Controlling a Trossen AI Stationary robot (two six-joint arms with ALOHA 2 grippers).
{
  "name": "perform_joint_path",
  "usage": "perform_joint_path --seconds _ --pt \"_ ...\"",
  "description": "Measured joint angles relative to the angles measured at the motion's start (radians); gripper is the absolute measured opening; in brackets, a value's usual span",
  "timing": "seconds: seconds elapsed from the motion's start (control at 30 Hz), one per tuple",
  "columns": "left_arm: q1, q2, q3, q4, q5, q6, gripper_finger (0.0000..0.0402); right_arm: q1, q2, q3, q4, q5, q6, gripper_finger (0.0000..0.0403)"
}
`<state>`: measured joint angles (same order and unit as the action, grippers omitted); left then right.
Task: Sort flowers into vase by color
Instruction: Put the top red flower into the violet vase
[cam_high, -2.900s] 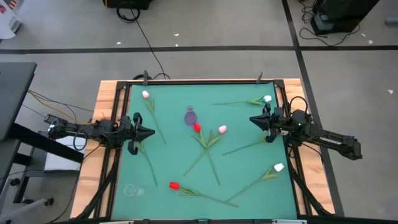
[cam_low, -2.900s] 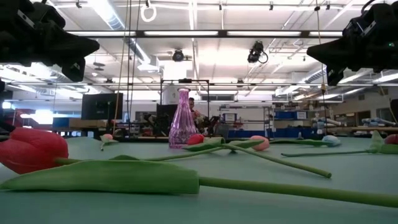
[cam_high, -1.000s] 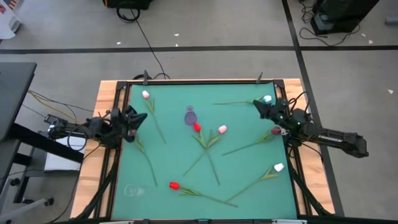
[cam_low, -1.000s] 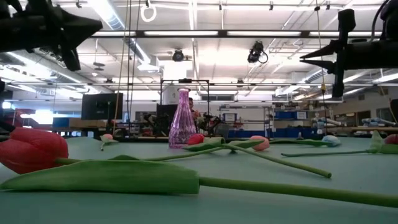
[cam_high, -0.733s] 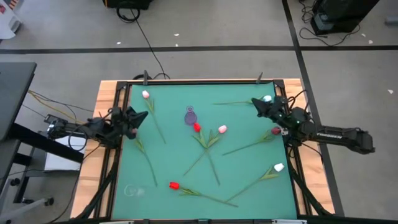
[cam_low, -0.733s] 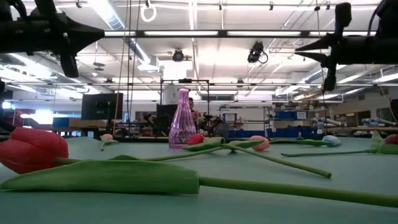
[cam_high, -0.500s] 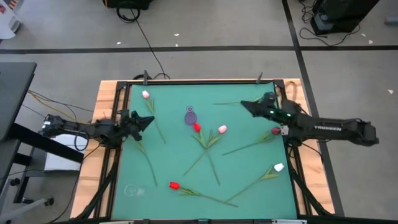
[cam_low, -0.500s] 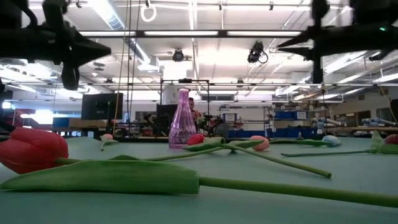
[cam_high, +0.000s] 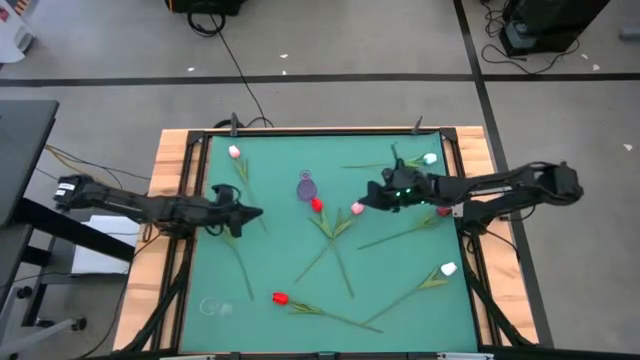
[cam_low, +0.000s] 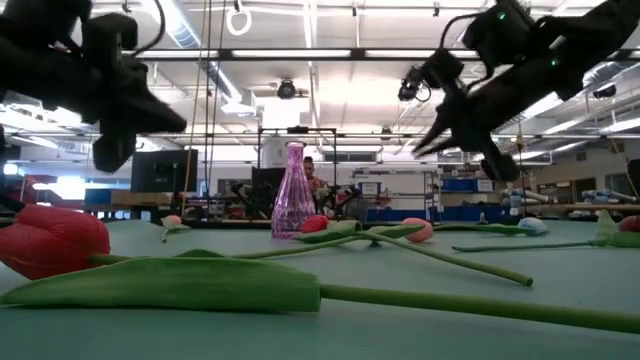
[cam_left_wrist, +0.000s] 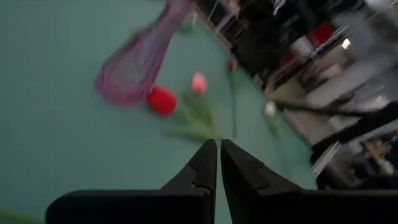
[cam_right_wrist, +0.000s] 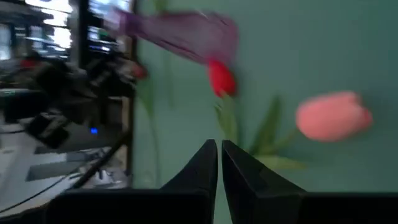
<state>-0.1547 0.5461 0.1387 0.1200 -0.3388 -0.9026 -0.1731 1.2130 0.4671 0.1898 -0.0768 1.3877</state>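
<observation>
— How would those flowers handle, and where are they?

— Scattered flat over the green table (cam_high: 270, 280). In the high view a purple vase (cam_high: 306, 187) stands just above centre, with a red tulip (cam_high: 317, 205) and a pink tulip (cam_high: 357, 208) right below it, their stems crossing toward the lower middle. A pale pink tulip (cam_high: 234, 153) lies at upper left, one white tulip (cam_high: 430, 159) at upper right and another white tulip (cam_high: 448, 268) at lower right, and another red tulip (cam_high: 280, 298) near the bottom. They look light and floppy — thin stems, soft leaves, small bud heads.

— So grab the head?

— I'd judge not. The bud would likely crush or slip; the stem's middle, clear of the leaves, should give a steadier pinch and keep the flower from drooping too far.

— And the grippers?

— The right gripper (cam_high: 366, 198) hovers just beside the pink tulip, fingers pressed together, holding nothing. The left gripper (cam_high: 255, 212) hangs over the table's left part, near a green stem, also closed and empty. Either would need to spread before taking a stem.
</observation>
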Motion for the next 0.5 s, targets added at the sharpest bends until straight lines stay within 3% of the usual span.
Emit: perform_joint_path --seconds 0.1,0.23,0.5 --pt "0.0 0.053 0.0 -0.001 0.032 -0.027 0.003 0.054 0.071 0.007 0.057 0.008 -0.041 0.0045" --pt "0.0 0.1 0.0 -0.002 0.042 -0.027 0.003 0.107 0.155 0.064 0.054 0.024 -0.071 0.0092" --pt "0.001 0.122 0.002 -0.028 0.042 -0.027 0.003 0.133 0.376 0.289 -0.133 0.05 -0.197 0.019"
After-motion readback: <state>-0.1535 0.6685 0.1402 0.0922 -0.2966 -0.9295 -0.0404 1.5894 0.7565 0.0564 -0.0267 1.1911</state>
